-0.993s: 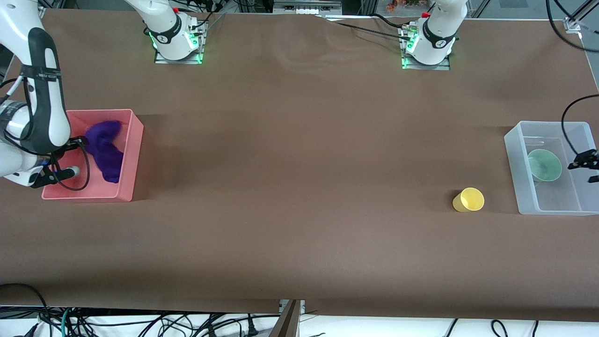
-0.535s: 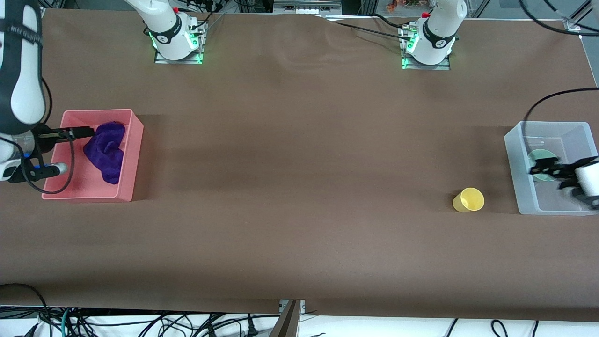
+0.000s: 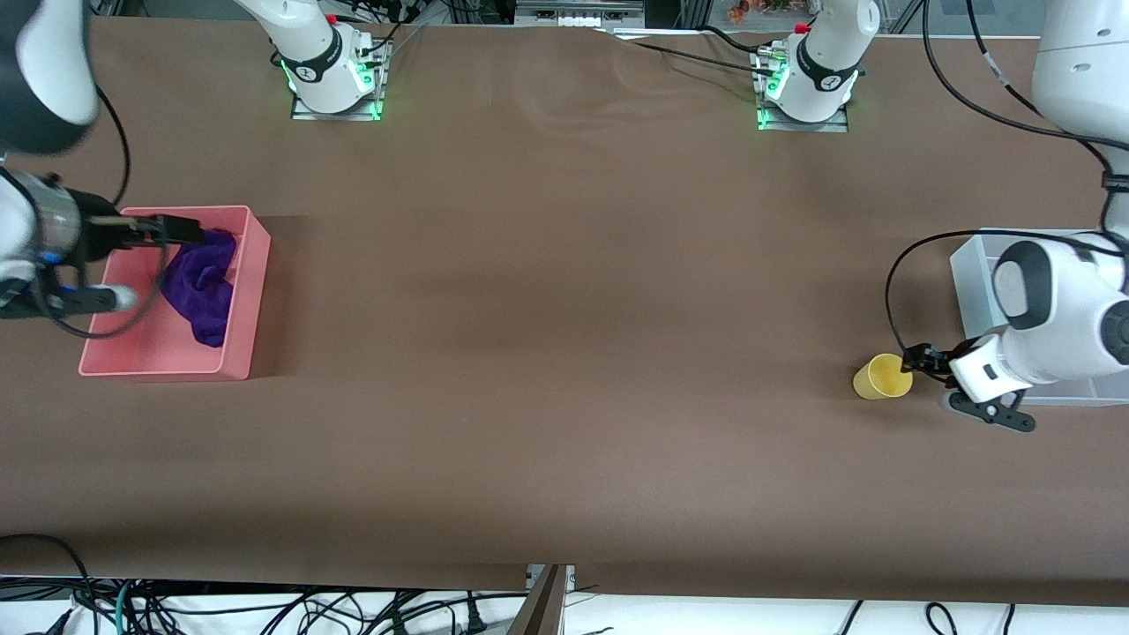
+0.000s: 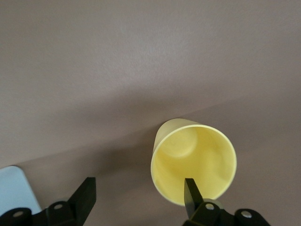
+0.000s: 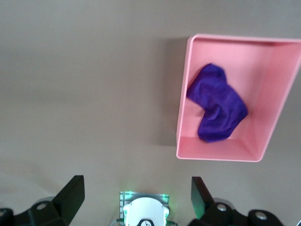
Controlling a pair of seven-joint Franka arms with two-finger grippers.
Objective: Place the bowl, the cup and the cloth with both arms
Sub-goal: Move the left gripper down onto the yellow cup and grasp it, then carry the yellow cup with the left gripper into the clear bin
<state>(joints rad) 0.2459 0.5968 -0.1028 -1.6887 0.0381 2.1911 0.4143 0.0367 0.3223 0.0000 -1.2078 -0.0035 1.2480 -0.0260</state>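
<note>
The left gripper (image 3: 917, 362) has moved away from the clear bin (image 3: 968, 282) and now is low beside the yellow cup (image 3: 882, 377), at the left arm's end of the table. Its fingers (image 4: 84, 195) are spread wide, and one fingertip is over the rim of the cup (image 4: 194, 162), which stands upright on the brown table (image 3: 564, 353), not gripped. The bowl is now hidden by the left arm.

The right gripper (image 3: 181, 231) has risen and is over the pink bin (image 3: 245, 300). Its fingers (image 5: 70, 193) are spread apart and hold nothing. The purple cloth (image 3: 201, 280) lies crumpled inside the pink bin (image 5: 183, 117), in the same place as before.

No writing can be read on these things.
</note>
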